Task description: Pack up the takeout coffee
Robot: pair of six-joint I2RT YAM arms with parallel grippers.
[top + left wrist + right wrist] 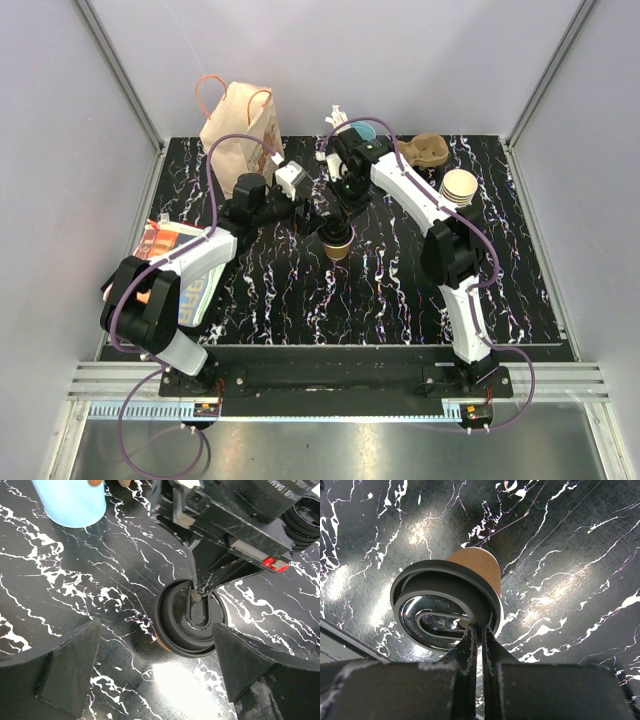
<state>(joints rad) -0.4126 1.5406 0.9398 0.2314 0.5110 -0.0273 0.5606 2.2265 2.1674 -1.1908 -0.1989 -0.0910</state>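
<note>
We see a black, white-veined tabletop (pixel 400 290). The takeout coffee (pixel 337 243) stands upright near its middle, with a brown paper bag (pixel 240 125) far left, a light-blue cup (pixel 362 130) far centre, a stack of tan cups (pixel 459 187) right, and a printed packet (pixel 165 245) at the left edge

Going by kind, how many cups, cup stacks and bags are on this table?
Lidded kraft cup: 1
Light-blue cup: 1
Stack of tan cups: 1
Paper bag: 1
Total: 4
</note>
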